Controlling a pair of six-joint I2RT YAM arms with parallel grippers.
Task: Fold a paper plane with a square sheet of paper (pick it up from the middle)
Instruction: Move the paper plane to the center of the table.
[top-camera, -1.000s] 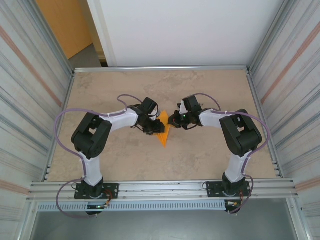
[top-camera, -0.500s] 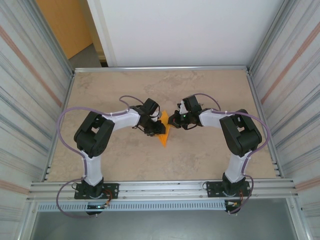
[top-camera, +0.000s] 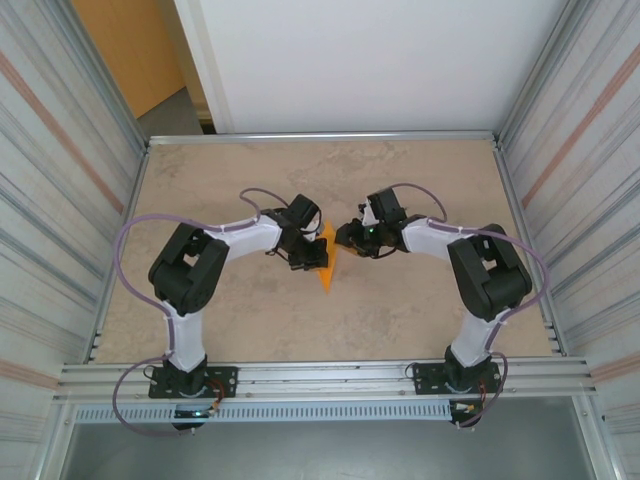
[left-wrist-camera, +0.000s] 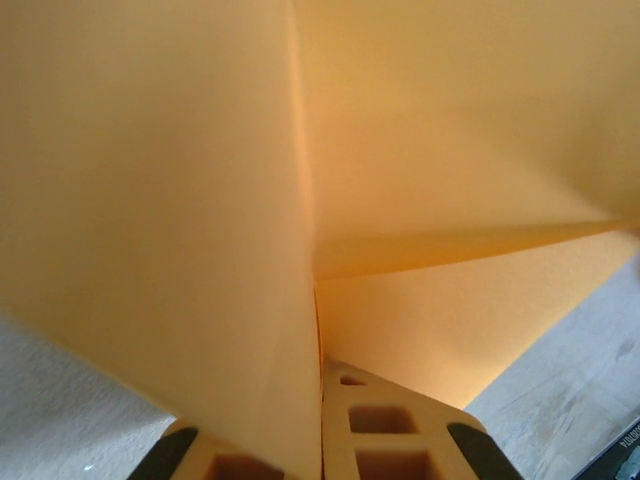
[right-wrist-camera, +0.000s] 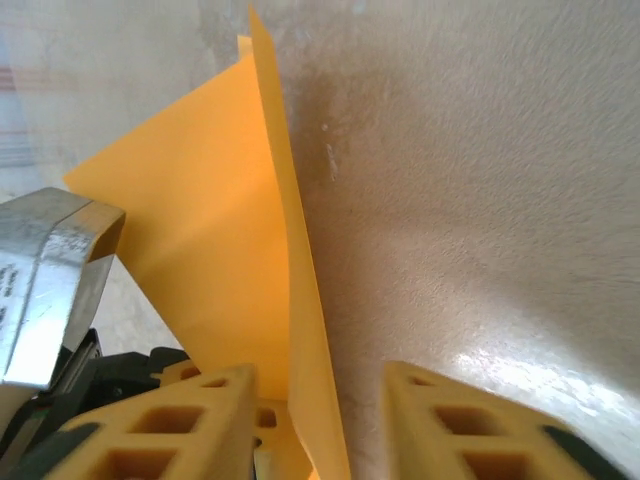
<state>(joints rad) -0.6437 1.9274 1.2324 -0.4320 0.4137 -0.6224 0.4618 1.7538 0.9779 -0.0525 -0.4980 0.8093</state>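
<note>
Beige marbled table (top-camera: 250, 330) between corrugated metal walls (top-camera: 60, 200).

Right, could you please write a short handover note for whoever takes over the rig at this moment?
Left gripper: shut on the paper plane, holding it over the middle of the table.
Right gripper: open, one finger on each side of the paper, not clamped.
Done: the sheet is folded into a pointed triangle, tip toward the arm bases.
Left: probably back the right gripper away, then make any remaining folds. I cannot tell how many are left.
</note>
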